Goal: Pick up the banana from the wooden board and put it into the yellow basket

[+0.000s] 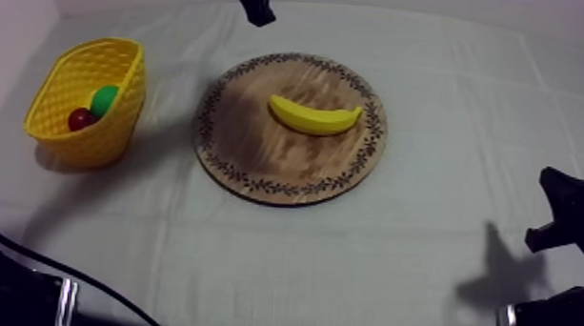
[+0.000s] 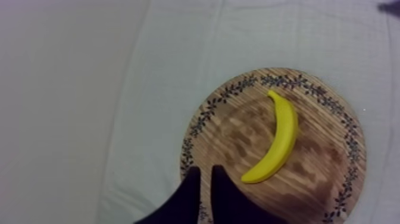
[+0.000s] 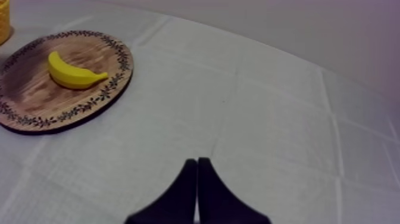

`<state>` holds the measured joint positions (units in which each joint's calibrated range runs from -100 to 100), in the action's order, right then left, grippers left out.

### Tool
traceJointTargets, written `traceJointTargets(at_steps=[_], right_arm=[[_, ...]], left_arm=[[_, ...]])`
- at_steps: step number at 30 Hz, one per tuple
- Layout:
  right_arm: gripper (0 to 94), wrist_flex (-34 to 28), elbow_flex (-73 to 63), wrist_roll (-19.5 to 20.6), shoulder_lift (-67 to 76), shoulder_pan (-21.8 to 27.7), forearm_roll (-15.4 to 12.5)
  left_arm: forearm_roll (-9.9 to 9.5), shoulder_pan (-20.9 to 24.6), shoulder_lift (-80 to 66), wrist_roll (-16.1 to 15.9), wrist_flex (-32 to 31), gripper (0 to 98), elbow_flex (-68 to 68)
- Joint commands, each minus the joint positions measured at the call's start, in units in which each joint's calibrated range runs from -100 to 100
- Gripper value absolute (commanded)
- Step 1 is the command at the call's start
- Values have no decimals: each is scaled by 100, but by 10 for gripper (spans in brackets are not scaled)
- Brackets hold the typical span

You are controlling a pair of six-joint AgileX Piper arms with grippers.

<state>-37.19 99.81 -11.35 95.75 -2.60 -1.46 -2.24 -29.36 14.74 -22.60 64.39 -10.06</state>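
Fingers of the right gripper [image 3: 197, 159] were pressed together over bare cloth, parked around 4 o'clock of the table, well apart from everything. The left gripper [image 2: 204, 171] hung at 12 o'clock, near the 11 o'clock rim of the wooden board [image 1: 286, 165]. Its fingers were close together in a wedge with just a slit between, holding nothing.

The banana [image 1: 314, 116] lay flat on the board, a bit toward 1 o'clock of centre, untouched. The yellow basket [image 1: 87, 135] stood at 9 o'clock of the board, apart from it. Inside were a small red fruit [image 1: 81, 119] and something green [image 1: 104, 98], maybe the pear, hard to say from that angle.

My worries: the jaws needed to open before coming down, or they'd just shove the banana. A pinch at a tapered end would probably let it squirt out. And that basket looked light, so clipping its rim could tip it.
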Motion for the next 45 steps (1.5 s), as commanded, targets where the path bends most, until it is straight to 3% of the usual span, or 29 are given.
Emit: traceJointTargets(at_steps=[1, 7, 13, 30, 45], right_arm=[[3, 1, -3, 0, 0, 0, 2], [3, 1, -3, 0, 0, 0, 2], [3, 1, -3, 0, 0, 0, 2], [3, 1, -3, 0, 0, 0, 2], [3, 1, -3, 1, 0, 0, 2]], left_arm=[[-11, -2, 15, 3, 66, 268, -6], [-149, -4, 66, -131, 478, 601, -74], [-279, 24, 95, -301, 803, 715, -143], [-357, 6, 416, -562, 744, 708, 391], [-360, -190, 1584, -535, 531, 684, 264]])
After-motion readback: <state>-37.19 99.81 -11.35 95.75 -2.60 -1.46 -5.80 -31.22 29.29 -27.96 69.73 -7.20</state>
